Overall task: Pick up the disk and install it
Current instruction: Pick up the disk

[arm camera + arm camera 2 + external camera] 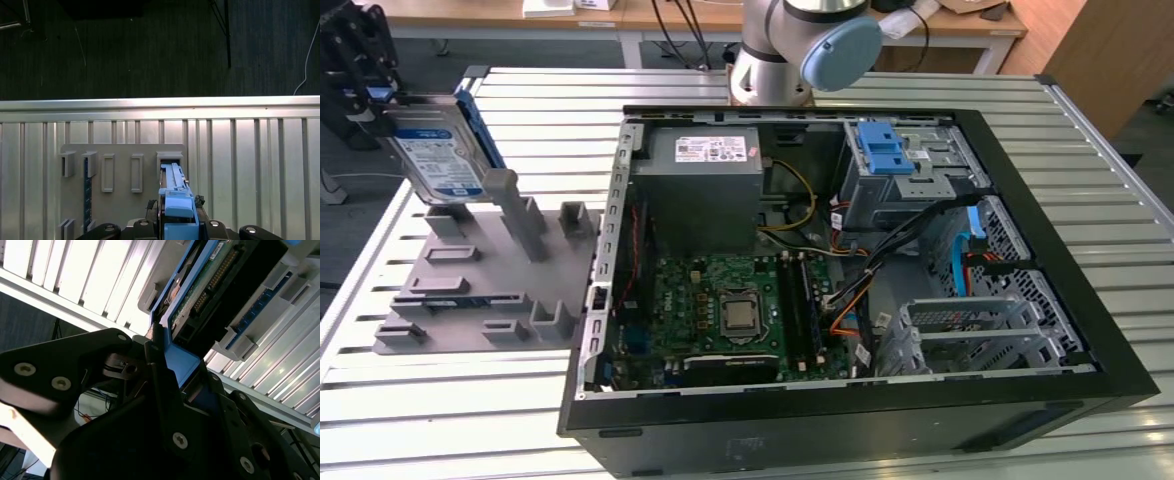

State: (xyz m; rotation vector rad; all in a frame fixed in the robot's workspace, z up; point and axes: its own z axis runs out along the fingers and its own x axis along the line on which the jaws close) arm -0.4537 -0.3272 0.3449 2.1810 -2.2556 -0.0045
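We see the disk [438, 152] standing on edge at about ten o'clock in the exterior view, well apart from the open black computer case [854, 425], which lies on its side on the slatted metal table [400, 420]. The disk's white-and-blue label faces us, and its blue bracket shows along the edges. The gripper [368, 98] meets the disk's upper end from the eleven o'clock side. In the second wrist view the black fingers [156, 360] are pressed against the blue bracket from both sides, so the gripper is pinching the disk, and the drive's green underside runs away beyond them. The disk's lower end is at the grey slotted stand [467, 290], which sits at nine o'clock of the case. Part of the stand hides the very bottom, so we cannot say for sure whether the disk sits in a slot or hangs just clear of it. In the first wrist view we look along the disk's thin edge toward the stand's row of upright pockets. Inside the case, the grey power supply [707, 190] lies at twelve o'clock of the green motherboard [720, 310]. A blue ribbed latch [883, 150] is at two o'clock of the motherboard and a metal cage [987, 330] at three o'clock. The arm [801, 50] rises at twelve o'clock of the case.
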